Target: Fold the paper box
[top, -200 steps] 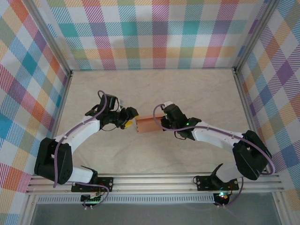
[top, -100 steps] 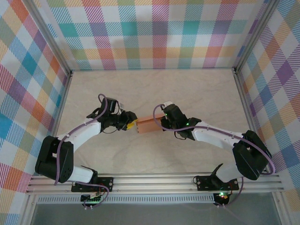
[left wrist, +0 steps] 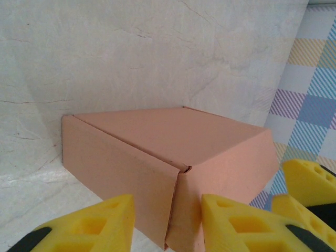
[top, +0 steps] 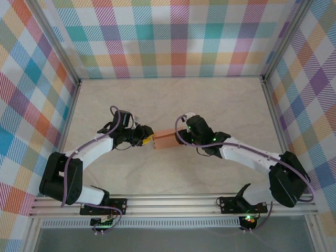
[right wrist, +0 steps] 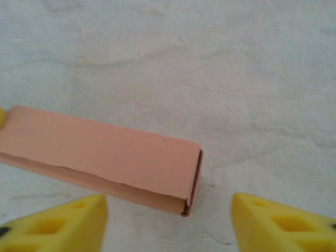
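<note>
The paper box (top: 164,140) is a small closed salmon-orange box lying on the pale table between the two arms. My left gripper (top: 149,139) is at its left end. In the left wrist view the box (left wrist: 173,142) has its near corner between the yellow fingers, and the left gripper (left wrist: 168,206) is partly closed around that corner, one pad on each side. My right gripper (top: 181,133) stands open at the box's right end. In the right wrist view the box (right wrist: 105,155) lies ahead of the right gripper (right wrist: 168,206), and the wide-spread fingers touch nothing.
Plaid walls (top: 178,37) with aluminium posts close off the back and both sides of the marble-look table (top: 173,100). A metal rail (top: 173,202) carrying both arm bases runs along the near edge.
My left gripper partly closed around the box's corner. My right gripper opened from shut.
</note>
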You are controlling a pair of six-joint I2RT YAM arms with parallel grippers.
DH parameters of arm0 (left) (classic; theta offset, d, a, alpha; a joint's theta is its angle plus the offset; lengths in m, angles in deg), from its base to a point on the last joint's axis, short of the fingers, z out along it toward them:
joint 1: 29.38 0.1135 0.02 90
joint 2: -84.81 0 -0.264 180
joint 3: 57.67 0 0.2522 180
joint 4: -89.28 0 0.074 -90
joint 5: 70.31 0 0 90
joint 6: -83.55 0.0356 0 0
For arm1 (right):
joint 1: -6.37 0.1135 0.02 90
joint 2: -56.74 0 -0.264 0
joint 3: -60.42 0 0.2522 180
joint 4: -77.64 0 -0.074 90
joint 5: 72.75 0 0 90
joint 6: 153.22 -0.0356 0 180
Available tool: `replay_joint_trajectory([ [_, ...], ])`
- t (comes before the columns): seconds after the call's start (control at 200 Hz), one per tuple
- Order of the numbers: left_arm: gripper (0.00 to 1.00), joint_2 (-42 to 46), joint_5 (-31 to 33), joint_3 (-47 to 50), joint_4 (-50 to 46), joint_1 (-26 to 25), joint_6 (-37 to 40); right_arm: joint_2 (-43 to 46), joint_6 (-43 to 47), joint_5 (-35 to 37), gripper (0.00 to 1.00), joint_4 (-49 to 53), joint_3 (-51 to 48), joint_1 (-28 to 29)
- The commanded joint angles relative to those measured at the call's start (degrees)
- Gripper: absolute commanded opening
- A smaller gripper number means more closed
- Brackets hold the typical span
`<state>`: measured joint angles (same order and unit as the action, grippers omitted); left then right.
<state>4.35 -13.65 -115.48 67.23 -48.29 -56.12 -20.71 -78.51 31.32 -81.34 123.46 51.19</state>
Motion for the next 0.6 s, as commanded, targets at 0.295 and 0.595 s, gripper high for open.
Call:
replay_joint_trajectory([
  [0.295,0.33,-1.2,3.8,1.8,-7.1,0.4,3.9,-5.1,-23.1,-23.3,0.58,-2.2,1.7,-12.4],
  [0.595,0.25,-1.8,4.1,4.6,-6.3,0.4,4.1,-7.9,-23.7,-23.4,0.38,-2.0,-0.9,-13.3],
])
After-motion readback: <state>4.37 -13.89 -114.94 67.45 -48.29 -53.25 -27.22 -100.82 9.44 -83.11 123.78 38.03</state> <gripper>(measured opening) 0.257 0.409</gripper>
